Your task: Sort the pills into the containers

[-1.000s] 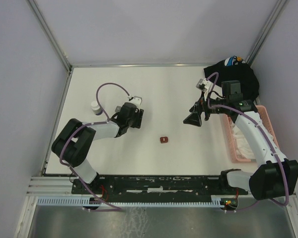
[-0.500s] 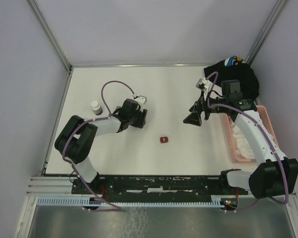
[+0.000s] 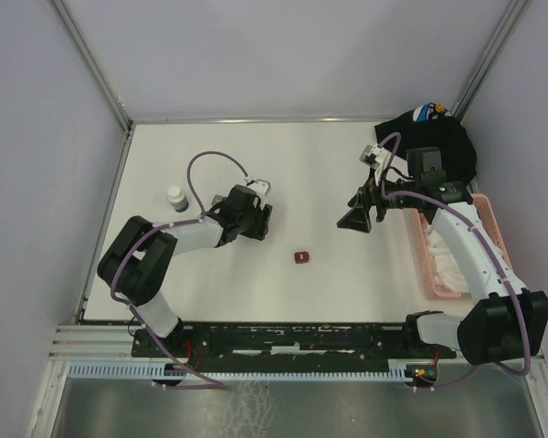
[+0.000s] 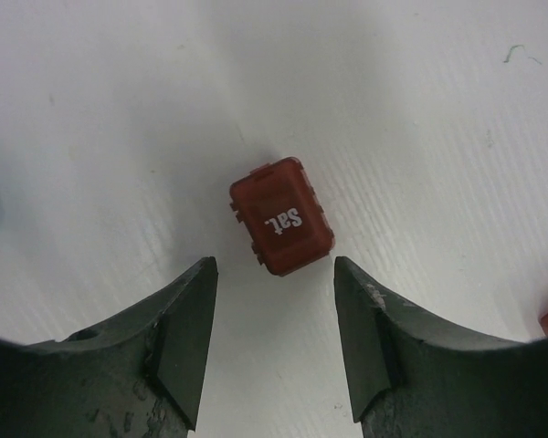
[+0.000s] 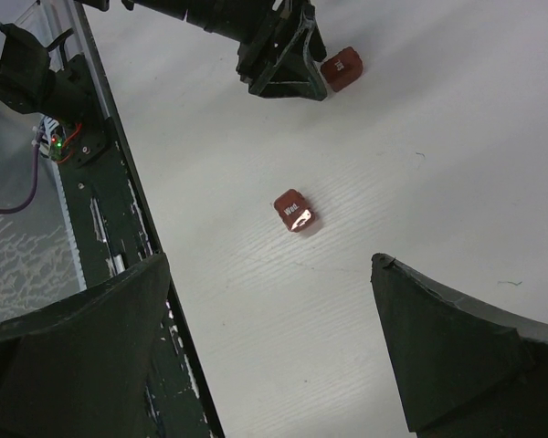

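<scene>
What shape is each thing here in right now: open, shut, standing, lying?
Left tool: open, holding nothing.
Right tool: open wide, empty.
Sat. box: lid shut, lying label up at the left tool's tips, not touched.
Wed. box: lid shut, lying alone.
Vial: upright, capped.

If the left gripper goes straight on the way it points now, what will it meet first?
Probably the small dark-red square box marked "Sat.", just ahead of the open left gripper; nothing lies between.
</scene>
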`<state>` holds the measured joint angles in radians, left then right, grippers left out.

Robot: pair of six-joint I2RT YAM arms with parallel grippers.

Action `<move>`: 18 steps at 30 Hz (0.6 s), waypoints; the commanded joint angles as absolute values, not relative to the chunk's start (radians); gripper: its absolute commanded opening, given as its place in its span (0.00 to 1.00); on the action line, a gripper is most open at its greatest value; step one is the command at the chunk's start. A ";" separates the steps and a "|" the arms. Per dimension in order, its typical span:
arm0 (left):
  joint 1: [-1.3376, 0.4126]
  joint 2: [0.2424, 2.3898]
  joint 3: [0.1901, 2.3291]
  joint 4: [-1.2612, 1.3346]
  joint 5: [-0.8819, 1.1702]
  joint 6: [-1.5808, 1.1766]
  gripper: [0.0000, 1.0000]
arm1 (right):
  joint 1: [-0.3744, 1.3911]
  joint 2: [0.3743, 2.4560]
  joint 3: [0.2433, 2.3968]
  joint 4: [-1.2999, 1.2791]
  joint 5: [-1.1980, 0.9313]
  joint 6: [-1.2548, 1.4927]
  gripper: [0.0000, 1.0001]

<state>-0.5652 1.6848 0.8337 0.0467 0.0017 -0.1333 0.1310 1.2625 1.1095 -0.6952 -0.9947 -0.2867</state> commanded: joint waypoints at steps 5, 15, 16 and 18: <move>-0.595 1.651 0.849 0.119 -0.134 -0.299 0.62 | 0.138 1.264 1.156 -0.692 -1.032 -0.311 1.00; -0.626 1.707 0.914 0.084 -0.211 -0.333 0.56 | 0.138 1.261 1.160 -0.700 -1.035 -0.318 1.00; -0.626 1.712 0.920 0.079 -0.218 -0.329 0.55 | 0.138 1.261 1.161 -0.701 -1.037 -0.319 1.00; -0.627 1.723 0.937 0.065 -0.237 -0.318 0.55 | 0.138 1.259 1.161 -0.702 -1.037 -0.321 1.00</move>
